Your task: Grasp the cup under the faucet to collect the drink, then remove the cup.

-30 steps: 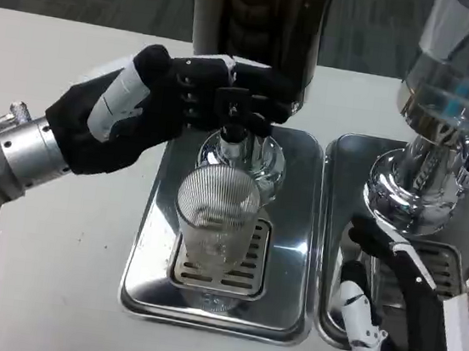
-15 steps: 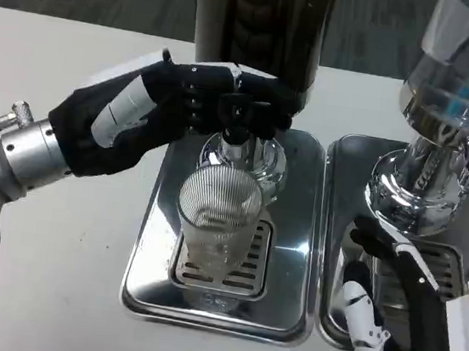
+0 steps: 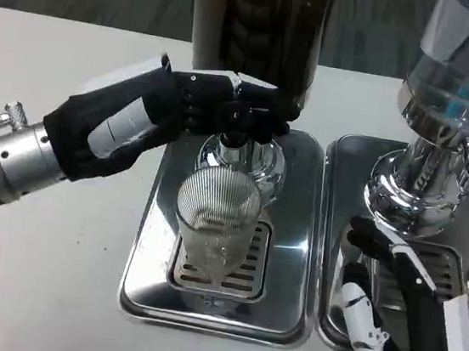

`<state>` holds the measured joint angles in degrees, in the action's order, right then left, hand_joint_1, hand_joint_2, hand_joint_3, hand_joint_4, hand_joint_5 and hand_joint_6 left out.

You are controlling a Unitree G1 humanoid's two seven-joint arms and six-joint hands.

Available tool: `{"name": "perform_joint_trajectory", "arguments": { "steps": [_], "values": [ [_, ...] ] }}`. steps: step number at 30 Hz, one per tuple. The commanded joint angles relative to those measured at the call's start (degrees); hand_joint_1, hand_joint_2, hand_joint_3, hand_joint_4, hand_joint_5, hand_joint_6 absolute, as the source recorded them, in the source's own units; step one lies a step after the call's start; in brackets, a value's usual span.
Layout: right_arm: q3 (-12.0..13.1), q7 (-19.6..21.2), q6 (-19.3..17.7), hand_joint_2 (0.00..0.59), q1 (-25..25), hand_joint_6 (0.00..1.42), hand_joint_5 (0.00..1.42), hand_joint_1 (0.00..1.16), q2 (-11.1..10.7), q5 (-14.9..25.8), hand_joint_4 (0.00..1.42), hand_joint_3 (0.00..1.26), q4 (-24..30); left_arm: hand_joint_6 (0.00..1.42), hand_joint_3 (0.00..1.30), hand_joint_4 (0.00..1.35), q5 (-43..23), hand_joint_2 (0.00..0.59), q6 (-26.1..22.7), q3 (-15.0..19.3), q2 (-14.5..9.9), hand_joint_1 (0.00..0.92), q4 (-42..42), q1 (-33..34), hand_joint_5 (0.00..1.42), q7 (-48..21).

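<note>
Just one ribbed cup (image 3: 217, 216) (upright) under two dispensers' one faucet (image 3: 238, 129).

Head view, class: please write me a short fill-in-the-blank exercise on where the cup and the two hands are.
1. The ribbed clear cup stands on the slotted ____ of the left drip tray.
2. The ____ hand is at the black tap above the cup.
3. The right hand lies low by the ____ drip tray.

Missing words: grate; left; right
</note>
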<state>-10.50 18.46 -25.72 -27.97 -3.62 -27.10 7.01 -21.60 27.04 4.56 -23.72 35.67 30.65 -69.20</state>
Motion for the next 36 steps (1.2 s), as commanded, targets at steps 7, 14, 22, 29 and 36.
{"name": "perform_joint_trajectory", "arguments": {
  "steps": [7, 14, 22, 29, 36],
  "values": [
    [0.6, -1.0, 0.0, 0.405, -0.4, 0.18, 0.26, 0.30, -0.3, 0.8, 0.31, 0.29, 0.9, 0.27, 0.31, 0.20, 4.1, 0.055, 7.2, -3.6, -1.5, 0.000, -0.9, -3.8, 0.22, 0.2],
    [0.9, -1.3, 0.0, 0.405, -0.8, 0.18, 0.26, 0.30, -0.2, 1.1, 0.31, 0.29, 1.2, 0.27, 0.31, 0.20, 5.3, 0.054, 10.2, -4.3, -2.0, 0.000, -0.6, -3.8, 0.21, 1.6],
    [0.8, -1.5, -0.2, 0.405, -1.3, 0.18, 0.26, 0.30, -0.1, 1.1, 0.31, 0.29, 1.8, 0.27, 0.30, 0.18, 7.0, 0.054, 14.7, -5.7, -3.1, 0.000, -0.7, -4.1, 0.18, 3.8],
    [0.7, -2.5, -0.8, 0.372, -0.5, 0.18, 0.25, 0.32, -1.0, 0.8, 0.29, 0.27, 1.9, 0.26, 0.29, 0.17, 7.6, 0.059, 17.2, -6.8, -3.7, 0.000, -0.9, -4.7, 0.17, 5.9],
    [-0.3, -5.5, 0.4, 0.236, 0.9, 0.16, 0.22, 0.42, -2.3, 0.7, 0.20, 0.18, 2.3, 0.26, 0.29, 0.17, 7.9, 0.059, 18.0, -7.8, -4.5, 0.000, -1.8, -5.4, 0.17, 7.6]
  ]
}}
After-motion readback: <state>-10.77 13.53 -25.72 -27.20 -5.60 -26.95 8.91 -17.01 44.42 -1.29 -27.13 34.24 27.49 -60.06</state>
